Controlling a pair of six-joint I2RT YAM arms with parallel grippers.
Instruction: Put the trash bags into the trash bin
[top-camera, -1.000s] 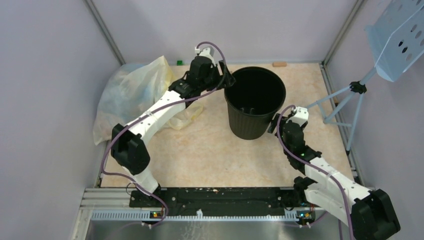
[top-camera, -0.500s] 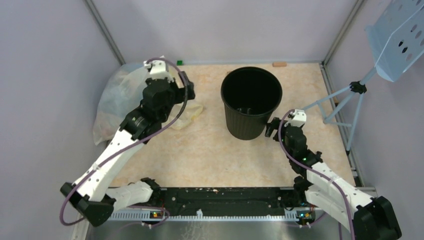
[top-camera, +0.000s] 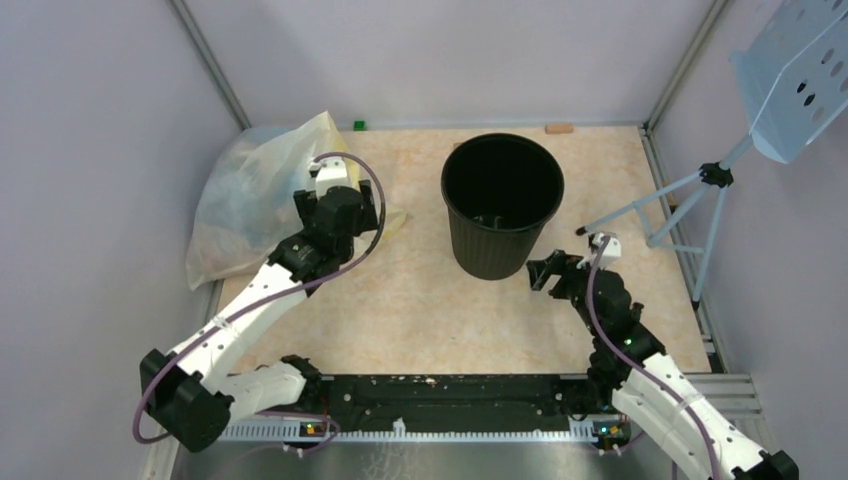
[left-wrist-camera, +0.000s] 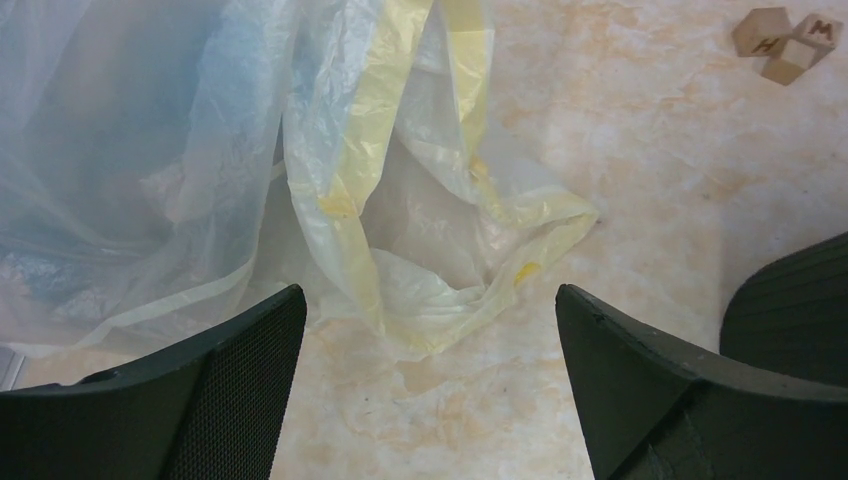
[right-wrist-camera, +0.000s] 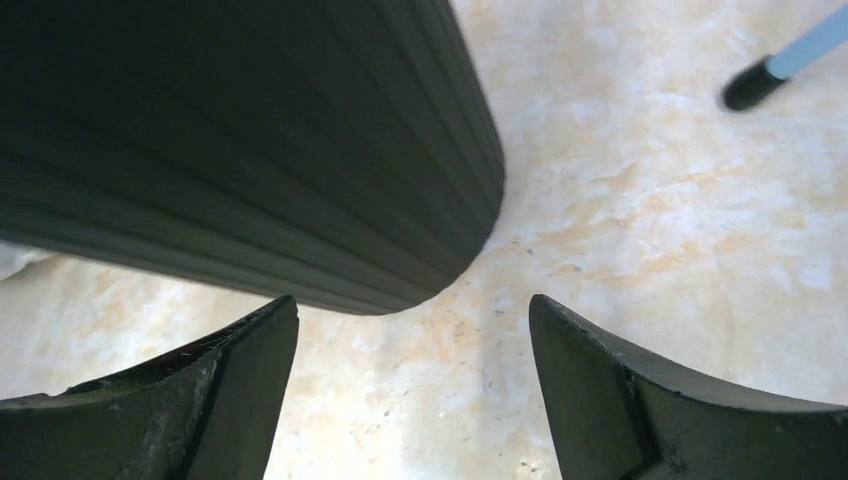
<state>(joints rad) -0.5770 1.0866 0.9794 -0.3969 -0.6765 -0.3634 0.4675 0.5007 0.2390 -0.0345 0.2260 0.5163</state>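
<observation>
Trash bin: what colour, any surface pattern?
Black trash bin, with fine vertical ribs down its wall. Clearest in the right wrist view.

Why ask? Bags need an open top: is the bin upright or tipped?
Upright: the bin stands on its base, its open mouth facing up in the top view.

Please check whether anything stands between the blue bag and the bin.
Nothing visible stands on the table between it and the trash bin, though the blue trash bag seems covered by the larger yellowish-white bag.
</observation>
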